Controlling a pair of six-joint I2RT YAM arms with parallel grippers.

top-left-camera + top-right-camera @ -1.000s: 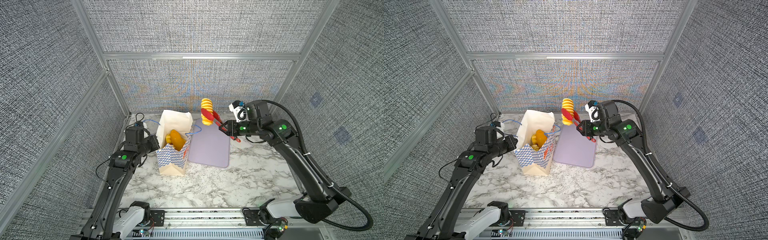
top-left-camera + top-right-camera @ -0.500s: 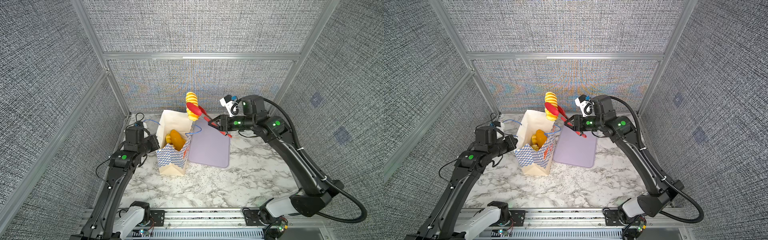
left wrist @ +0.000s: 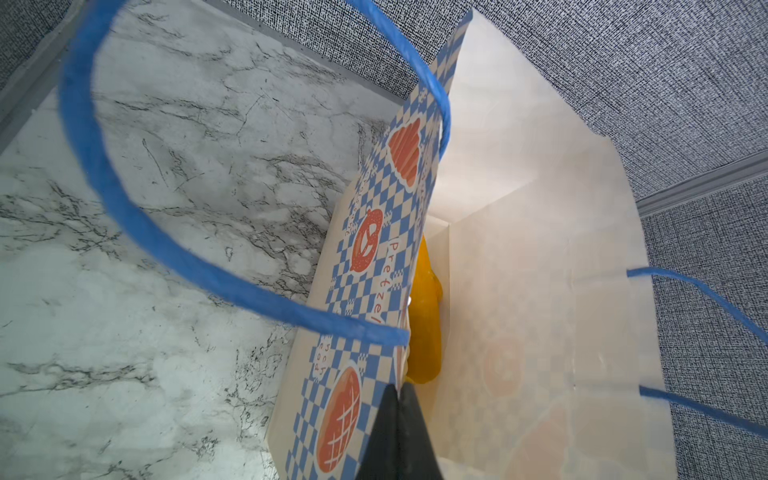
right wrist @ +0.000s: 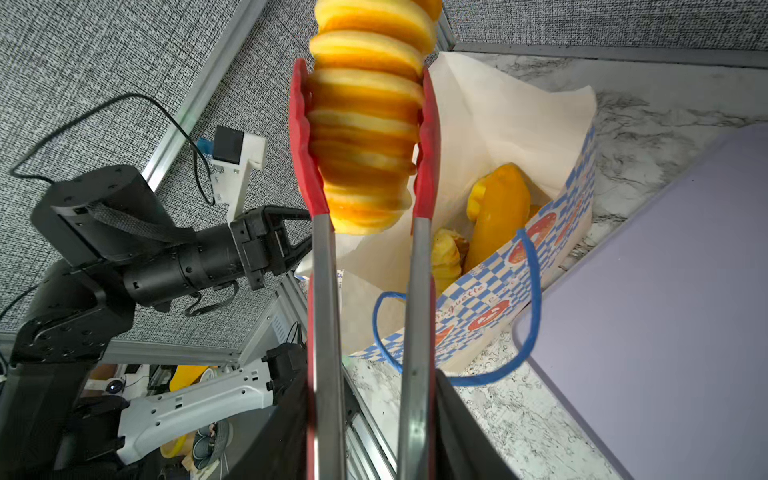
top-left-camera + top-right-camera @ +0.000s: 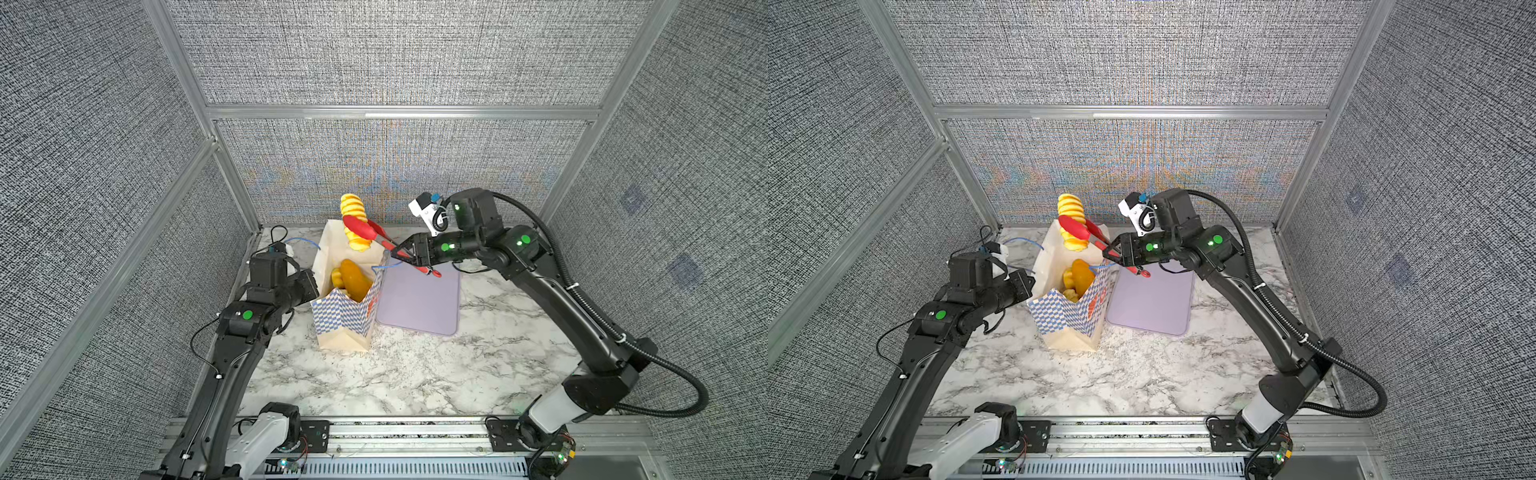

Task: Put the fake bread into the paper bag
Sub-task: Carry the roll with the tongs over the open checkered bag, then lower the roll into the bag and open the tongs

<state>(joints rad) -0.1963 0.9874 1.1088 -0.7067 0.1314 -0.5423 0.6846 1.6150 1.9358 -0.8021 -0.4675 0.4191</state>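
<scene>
Right fingers [image 4: 465,440], outstretched, grip tongs [image 4: 326,311], roll [image 4: 365,137] above paper bag [image 4: 498,124]; left fingers [image 3: 386,440] pinch rim.

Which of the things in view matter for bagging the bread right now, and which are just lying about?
In the job:
ribbed roll, pinched in the red tongs; right gripper, shut on the tongs; paper bag, rim pinched by the left gripper; bread already in the bag.

Lying about:
lavender tray, flat on the marble table beside the bag.
</scene>
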